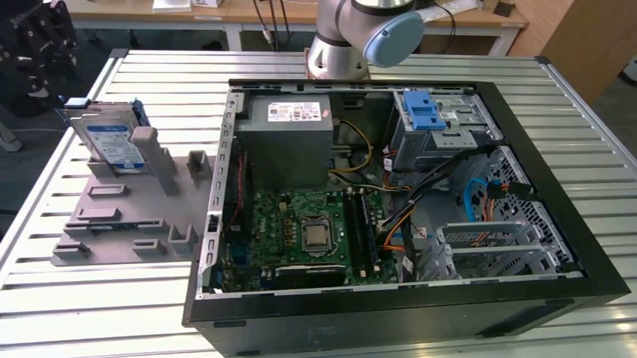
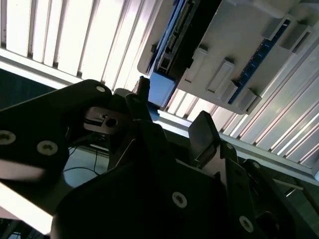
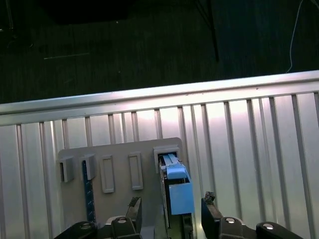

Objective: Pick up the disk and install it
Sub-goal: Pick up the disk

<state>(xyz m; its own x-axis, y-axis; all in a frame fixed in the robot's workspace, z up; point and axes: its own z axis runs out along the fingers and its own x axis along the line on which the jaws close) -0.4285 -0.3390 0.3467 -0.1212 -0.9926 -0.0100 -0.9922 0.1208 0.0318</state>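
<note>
1. The disk [image 1: 112,142] stood on edge in a slot of the grey holder [image 1: 119,216].
2. The gripper [image 3: 172,205] hung above that slot, its fingers partly open and holding nothing.
3. In the first wrist view, the disk's thin upper edge ran lengthwise through the gap, with one finger flanking each flat face and neither gripping it yet.

The slatted metal table [image 1: 100,313] carries an open computer case [image 1: 398,317] centrally and a grey fixture plate [image 1: 115,212] by a side edge.
</note>
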